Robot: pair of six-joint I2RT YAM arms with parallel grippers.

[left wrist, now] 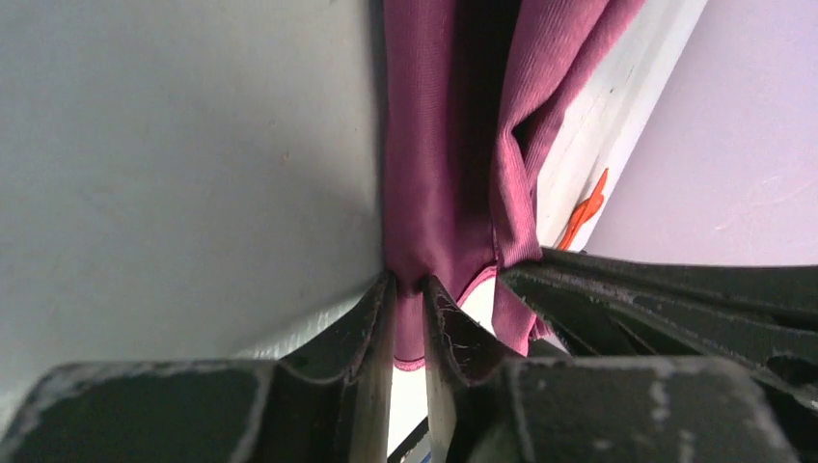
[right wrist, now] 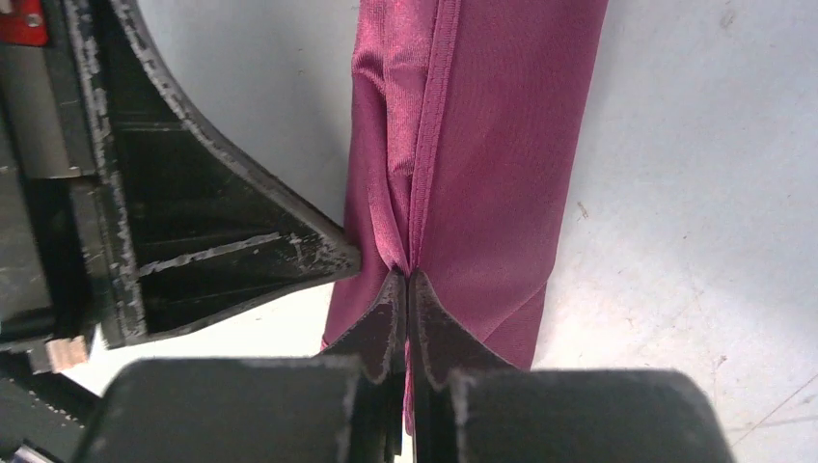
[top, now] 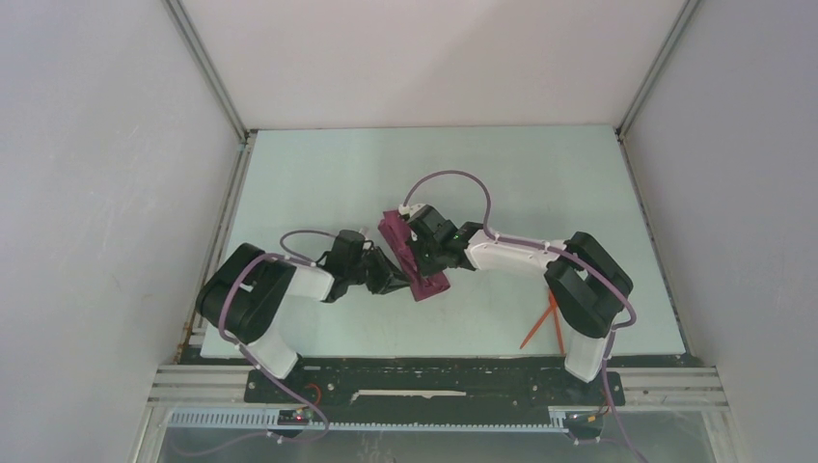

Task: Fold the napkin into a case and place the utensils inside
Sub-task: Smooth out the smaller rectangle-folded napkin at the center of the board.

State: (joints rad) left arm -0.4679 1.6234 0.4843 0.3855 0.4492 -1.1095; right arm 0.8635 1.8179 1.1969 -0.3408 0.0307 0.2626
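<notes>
- Here, the left arm (top: 256,299) is reaching in from the left side of the pale table (top: 318,183), its forearm angling toward the middle.
- The left gripper (left wrist: 410,289) is pinching the napkin. Its two fingers (left wrist: 371,323) are standing only a narrow way apart, with a bunched fold of the cloth squeezed between their tips.
- The napkin (top: 400,236) is lying near the middle of the table, between the two grippers. It is folded into a long, narrow plum-purple strip and is running slantwise from the far end toward the near edge.
- In the left wrist view the cloth is spreading away from the fingertips in several loose layers, and one hemmed edge is hanging to the right of the grip.
- The right gripper (right wrist: 407,289) is clamping the napkin as well. Its fingertips are pressing tight together on a stitched hem, and a sliver of cloth is showing between them lower down.
- In the right wrist view the strip is lying flat on the table beyond the tips, with creases gathering into the pinch. The left gripper's finger is sitting at the cloth's left edge, though whether it is touching there cannot be told.
- The right arm (top: 579,280) is bending in from the right, its wrist pointing left over the strip.
- The utensils (top: 546,323), two thin orange-red pieces, are lying at the near right of the table. They are meeting at their far ends in a narrow V beside the right arm's base, well apart from the napkin.
</notes>
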